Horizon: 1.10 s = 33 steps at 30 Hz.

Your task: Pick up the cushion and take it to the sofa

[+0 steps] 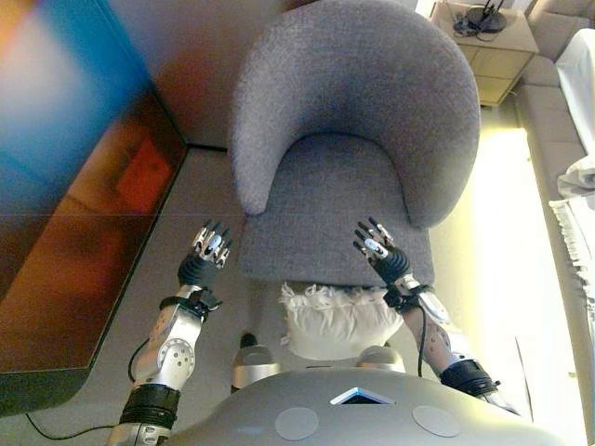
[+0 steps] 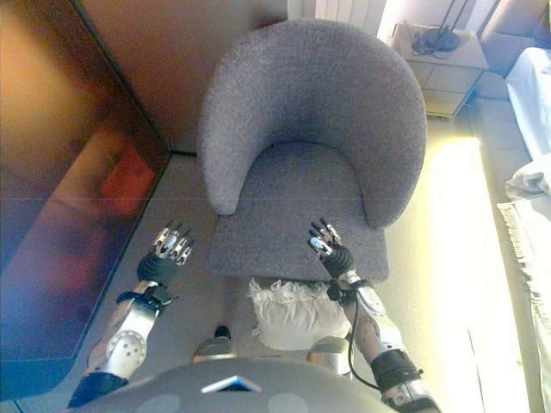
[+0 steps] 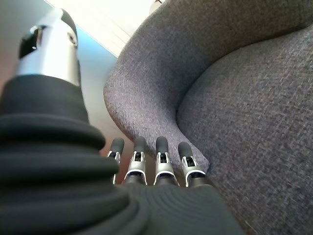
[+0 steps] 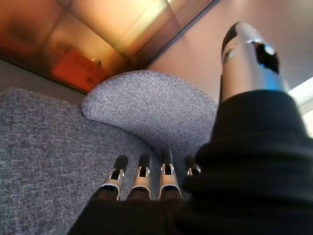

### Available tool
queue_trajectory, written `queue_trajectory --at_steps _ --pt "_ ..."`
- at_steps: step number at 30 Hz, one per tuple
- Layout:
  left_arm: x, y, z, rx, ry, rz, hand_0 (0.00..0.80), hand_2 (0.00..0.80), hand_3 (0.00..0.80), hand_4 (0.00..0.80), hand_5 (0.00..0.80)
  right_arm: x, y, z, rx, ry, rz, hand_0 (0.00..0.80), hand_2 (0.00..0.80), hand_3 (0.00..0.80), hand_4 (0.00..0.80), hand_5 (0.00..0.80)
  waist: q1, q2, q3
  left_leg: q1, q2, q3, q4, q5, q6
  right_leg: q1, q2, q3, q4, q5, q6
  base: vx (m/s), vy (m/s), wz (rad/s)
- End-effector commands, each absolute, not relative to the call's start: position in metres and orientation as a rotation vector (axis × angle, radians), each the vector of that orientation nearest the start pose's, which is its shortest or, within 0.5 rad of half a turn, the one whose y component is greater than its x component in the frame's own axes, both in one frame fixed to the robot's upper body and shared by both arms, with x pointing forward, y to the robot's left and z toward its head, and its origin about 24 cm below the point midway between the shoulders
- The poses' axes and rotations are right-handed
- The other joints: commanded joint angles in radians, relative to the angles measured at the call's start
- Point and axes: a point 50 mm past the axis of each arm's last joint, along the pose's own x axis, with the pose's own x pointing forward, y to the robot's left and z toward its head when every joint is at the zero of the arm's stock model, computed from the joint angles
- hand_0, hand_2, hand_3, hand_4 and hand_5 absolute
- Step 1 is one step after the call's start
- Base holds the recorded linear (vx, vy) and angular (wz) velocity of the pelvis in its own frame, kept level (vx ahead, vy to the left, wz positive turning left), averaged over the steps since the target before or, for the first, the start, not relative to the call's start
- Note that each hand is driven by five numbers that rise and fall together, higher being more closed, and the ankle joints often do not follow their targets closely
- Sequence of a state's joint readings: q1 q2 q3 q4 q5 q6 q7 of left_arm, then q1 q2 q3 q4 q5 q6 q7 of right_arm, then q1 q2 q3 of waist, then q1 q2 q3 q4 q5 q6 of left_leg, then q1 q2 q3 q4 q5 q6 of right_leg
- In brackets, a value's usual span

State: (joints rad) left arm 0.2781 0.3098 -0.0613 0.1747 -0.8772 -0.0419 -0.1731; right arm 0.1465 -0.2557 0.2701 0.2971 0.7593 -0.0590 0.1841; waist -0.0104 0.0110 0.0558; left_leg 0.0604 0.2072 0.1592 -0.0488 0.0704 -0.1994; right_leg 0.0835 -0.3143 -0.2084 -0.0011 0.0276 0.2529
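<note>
A grey armchair (image 1: pixel 353 139) fills the scene, its seat bare. The white frilled cushion (image 1: pixel 337 321) lies on the floor at its front edge, between the arms. Left hand (image 1: pixel 206 253) and right hand (image 1: pixel 381 253) hover with fingers (image 3: pixel 159 161) straight, released, holding nothing. The pickup seems not yet begun; next, both hands should drop back to flank the cushion.

Cushion (image 1: pixel 337 321) on floor just before armchair (image 1: pixel 358 121), cabinet (image 1: pixel 84 214) left, side table (image 1: pixel 493 42) behind right.

Coarse grey woven armchair (image 1: pixel 358 111); frilly white cloth cushion (image 1: pixel 337 321).
</note>
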Motion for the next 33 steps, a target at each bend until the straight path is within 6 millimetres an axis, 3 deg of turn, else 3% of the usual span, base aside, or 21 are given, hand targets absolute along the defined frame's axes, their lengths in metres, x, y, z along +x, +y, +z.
queue_trajectory --at_steps 1,6,9,10,13,16,18,33 --pt "0.194 0.219 -0.012 -0.530 0.219 -0.033 0.000 0.000 0.000 0.000 0.000 0.214 -0.152 -0.024 0.536 0.262 0.223 0.000 0.000 0.000 0.000 0.000 0.017 -0.022 0.004 -0.025 0.074 -0.020 0.079 -0.013 0.030 -0.052 -0.066 0.005 0.001 0.121 -0.012 0.031 -0.002 -0.01" --pt "0.194 0.220 -0.013 -0.421 0.224 -0.056 0.000 0.000 0.000 0.000 0.000 0.213 -0.154 -0.022 0.570 0.243 0.234 0.000 0.000 0.000 0.000 0.000 0.010 -0.021 0.001 -0.020 0.079 -0.015 0.062 -0.002 0.028 -0.053 -0.058 0.007 0.004 0.112 -0.012 0.000 0.000 0.00" --pt "0.196 0.216 -0.012 -0.457 0.229 -0.101 0.000 0.000 0.000 0.000 0.000 0.212 -0.154 -0.022 0.603 0.235 0.251 0.000 0.000 0.000 0.000 0.000 0.008 -0.021 -0.001 -0.017 0.078 -0.009 0.051 0.003 0.028 -0.050 -0.056 0.002 -0.002 0.111 -0.009 0.000 0.000 0.00" --pt "0.195 0.213 -0.012 -0.527 0.235 -0.141 0.000 0.000 0.000 0.000 0.000 0.212 -0.153 -0.021 0.668 0.235 0.274 0.000 0.000 0.000 0.000 0.000 0.008 -0.021 -0.001 -0.015 0.078 -0.008 0.048 0.004 0.028 -0.049 -0.055 0.000 -0.005 0.112 -0.009 0.000 0.000 0.00" --pt "0.187 0.188 -0.019 -0.974 0.249 -0.326 0.000 0.000 0.000 0.000 0.000 0.205 -0.137 -0.024 1.133 0.219 0.399 0.000 0.000 0.000 0.000 0.000 0.010 -0.021 -0.001 -0.011 0.082 0.004 0.047 0.003 0.026 -0.045 -0.053 -0.012 -0.012 0.114 -0.008 0.008 -0.004 0.01" --pt "0.181 0.172 -0.026 -1.169 0.218 -0.347 0.000 0.000 0.000 0.000 0.000 0.207 -0.128 -0.025 1.312 0.194 0.408 0.000 0.000 0.000 0.000 0.000 0.007 -0.019 0.000 -0.004 0.088 0.017 0.048 0.001 0.025 -0.042 -0.054 -0.013 -0.019 0.120 -0.003 0.034 -0.006 0.00" --pt "0.178 0.170 -0.029 -1.222 0.206 -0.337 0.000 0.000 0.000 0.000 0.000 0.206 -0.127 -0.024 1.306 0.189 0.409 0.000 0.000 0.000 0.000 0.000 0.004 -0.018 -0.003 -0.003 0.090 0.024 0.048 -0.001 0.026 -0.045 -0.054 -0.011 -0.020 0.120 0.000 0.000 0.000 0.00" --pt "0.176 0.177 -0.032 -1.134 0.221 -0.310 0.000 0.000 0.000 0.000 0.000 0.196 -0.129 -0.032 1.188 0.246 0.414 0.000 0.000 0.000 0.000 0.000 0.004 -0.025 -0.017 -0.003 0.082 0.020 0.039 0.000 0.030 -0.046 -0.037 -0.003 -0.039 0.121 -0.003 0.004 -0.004 -0.03"
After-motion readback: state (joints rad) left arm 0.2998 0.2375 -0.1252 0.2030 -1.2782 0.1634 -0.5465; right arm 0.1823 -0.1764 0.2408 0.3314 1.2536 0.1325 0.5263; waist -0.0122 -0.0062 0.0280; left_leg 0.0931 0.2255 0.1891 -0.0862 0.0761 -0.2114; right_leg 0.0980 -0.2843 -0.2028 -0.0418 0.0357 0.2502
